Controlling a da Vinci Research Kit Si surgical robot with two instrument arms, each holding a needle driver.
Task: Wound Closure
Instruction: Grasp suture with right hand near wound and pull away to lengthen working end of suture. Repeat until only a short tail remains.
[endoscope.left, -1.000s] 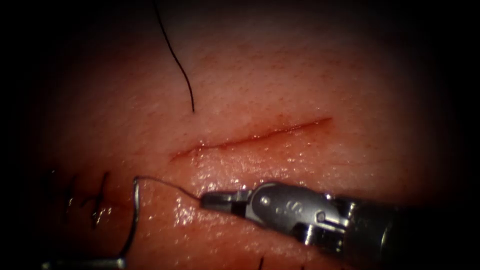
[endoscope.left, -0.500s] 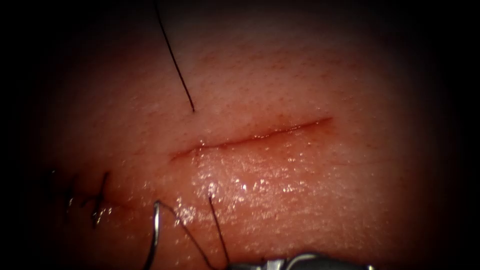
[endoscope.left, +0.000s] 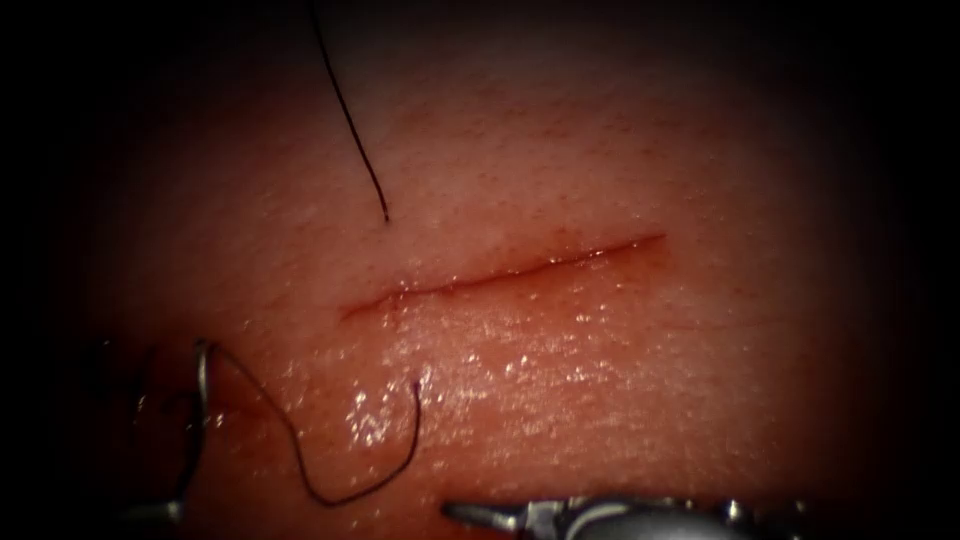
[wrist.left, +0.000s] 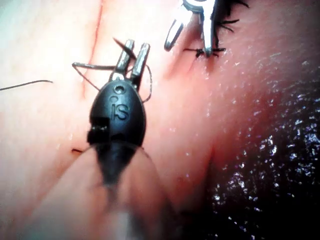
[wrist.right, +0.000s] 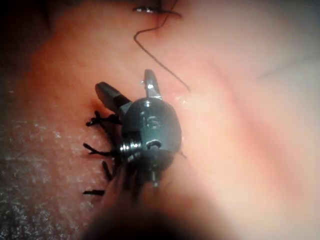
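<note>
The cut (endoscope.left: 500, 275) runs across the tissue (endoscope.left: 620, 400). Left of the cut's left end, the curved needle (endoscope.left: 201, 370) stands clear of the tissue. My left tool (endoscope.left: 150, 515) is shut on its lower end, away from the thread; its jaws (wrist.left: 133, 49) lie close together. A short thread (endoscope.left: 300, 485) loops from the needle's upper end to where it comes out of the tissue below the cut. My right tool (endoscope.left: 470, 515) lies at the bottom edge, jaws spread (wrist.right: 125, 84), holding nothing.
A second dark thread (endoscope.left: 350, 120) comes down from the top and enters the tissue just above the cut's left part. Dark older stitches (endoscope.left: 140, 400) sit at the far left, and others (wrist.right: 97, 147) lie beside my right tool. Wet sheen covers the tissue below the cut.
My right tool drew back to the bottom edge and let go of the thread, which now lies in a loose loop. The needle, held by my left tool, shifted left.
</note>
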